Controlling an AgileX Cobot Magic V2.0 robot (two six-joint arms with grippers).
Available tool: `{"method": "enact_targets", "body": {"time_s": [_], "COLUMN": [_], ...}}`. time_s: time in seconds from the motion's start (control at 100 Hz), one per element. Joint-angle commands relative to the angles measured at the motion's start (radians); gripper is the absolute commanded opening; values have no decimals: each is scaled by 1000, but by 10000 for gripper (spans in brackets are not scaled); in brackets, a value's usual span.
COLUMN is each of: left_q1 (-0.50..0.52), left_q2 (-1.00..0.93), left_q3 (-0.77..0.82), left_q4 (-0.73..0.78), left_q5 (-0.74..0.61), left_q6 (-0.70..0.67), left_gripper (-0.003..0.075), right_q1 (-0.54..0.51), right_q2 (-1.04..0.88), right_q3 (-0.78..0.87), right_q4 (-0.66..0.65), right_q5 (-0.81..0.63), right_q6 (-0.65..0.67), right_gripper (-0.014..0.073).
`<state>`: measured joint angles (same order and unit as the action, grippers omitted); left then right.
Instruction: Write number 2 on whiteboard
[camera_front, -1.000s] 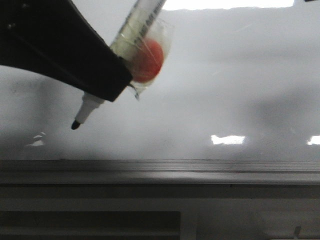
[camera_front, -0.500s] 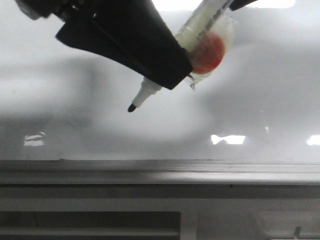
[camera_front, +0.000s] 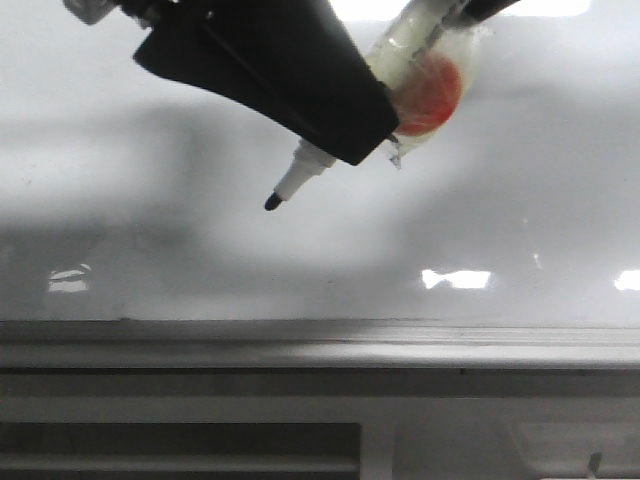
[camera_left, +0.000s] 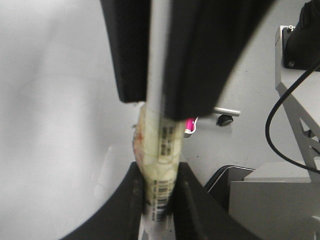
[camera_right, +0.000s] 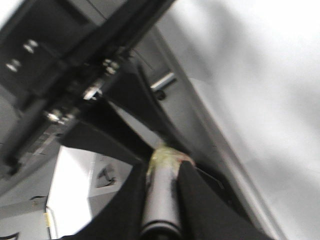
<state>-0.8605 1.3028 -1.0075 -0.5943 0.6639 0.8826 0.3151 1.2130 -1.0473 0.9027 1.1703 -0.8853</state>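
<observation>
Your left gripper (camera_front: 330, 150) is clamped on the pen (camera_front: 300, 178), barrel pinched between both fingers (camera_left: 135, 200) in the left wrist view. In the right wrist view, the right gripper (camera_right: 161, 200) is also closed on the pen, gripping its other end. So both arms hold one pen.

Front view: the pen points down and to the left, black tip bare. I cannot tell whether the tip touches the board (camera_front: 520, 180) or hangs just off it. A red blob under clear tape sits on the barrel behind the left finger.

The board fills the view down to the grey rail (camera_front: 320, 335). No ink line shows anywhere on it; the 2 is not there.

Judgement: writing has not started. The curve, the diagonal and the base stroke are all left to do.
</observation>
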Motion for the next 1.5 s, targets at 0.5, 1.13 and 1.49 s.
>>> {"method": "enact_targets", "body": {"time_s": [0.5,1.13,1.49], "left_q1": [145,252,252], "left_q2": [-159,-554,-554], "left_q3": [-38,312,314], "left_q4": [-41,-208,-208], "left_q5": [-67,-468,-470], "left_q6": [-98,-104,-104], "left_gripper": [485,-20,-20], "right_q1": [1,1,1], "right_q2": [-86,-294,-230], "right_q3": [-2,235,235], "right_q4": [93,229,224], "right_q5": [-128,-633,-765], "right_q6": [-34,-170,-185], "right_gripper": [-46,-46,-46]}}
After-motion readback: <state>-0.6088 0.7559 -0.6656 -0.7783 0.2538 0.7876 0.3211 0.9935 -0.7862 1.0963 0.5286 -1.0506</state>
